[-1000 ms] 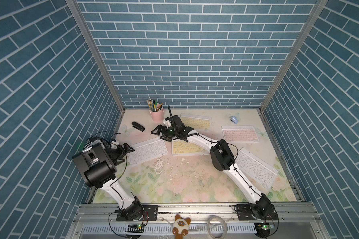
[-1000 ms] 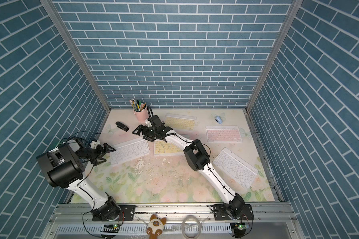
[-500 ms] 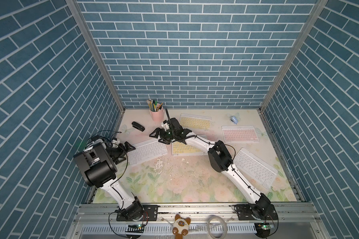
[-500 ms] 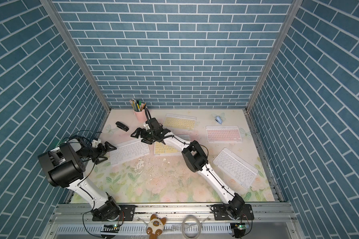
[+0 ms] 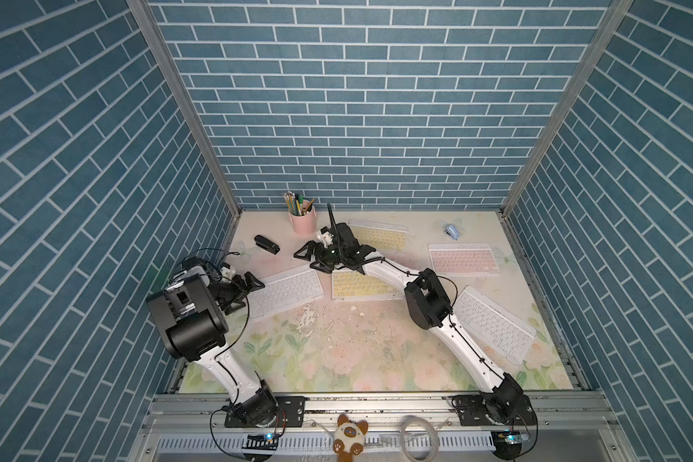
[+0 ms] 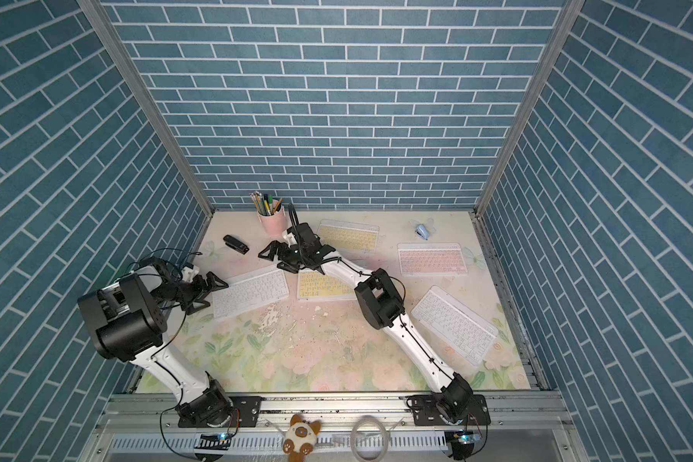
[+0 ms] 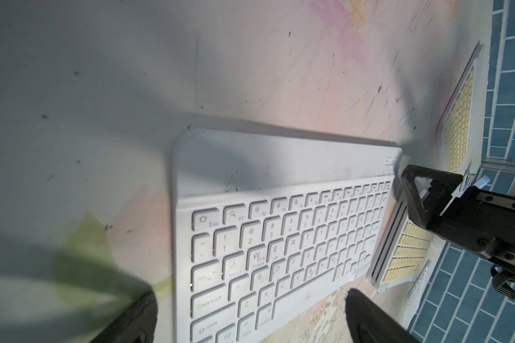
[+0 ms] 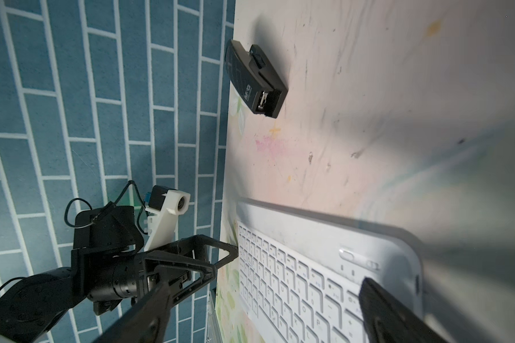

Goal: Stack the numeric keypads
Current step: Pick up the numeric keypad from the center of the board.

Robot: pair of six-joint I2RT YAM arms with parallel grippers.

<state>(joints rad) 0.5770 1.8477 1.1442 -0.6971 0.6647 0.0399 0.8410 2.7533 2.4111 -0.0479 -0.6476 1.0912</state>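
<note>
Left tool (image 5: 251,296) agape beside white keypad (image 5: 285,292), right tool (image 5: 307,260) agape near its far corner

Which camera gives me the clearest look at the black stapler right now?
The right wrist view: the black stapler appears large and sharp there, with its metal mouth visible. In both top views it is only a small dark shape. The left wrist view does not show it.

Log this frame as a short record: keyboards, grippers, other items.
stacked: middle yellow keyboard on another keyboard
white: left white keyboard, right white keyboard
yellow: middle yellow keyboard, back yellow keyboard
pink: pink keyboard
left gripper: fingers open at left white keyboard's end
right gripper: fingers open, empty
other: black stapler, light-blue stapler, pink pencil cup
</note>
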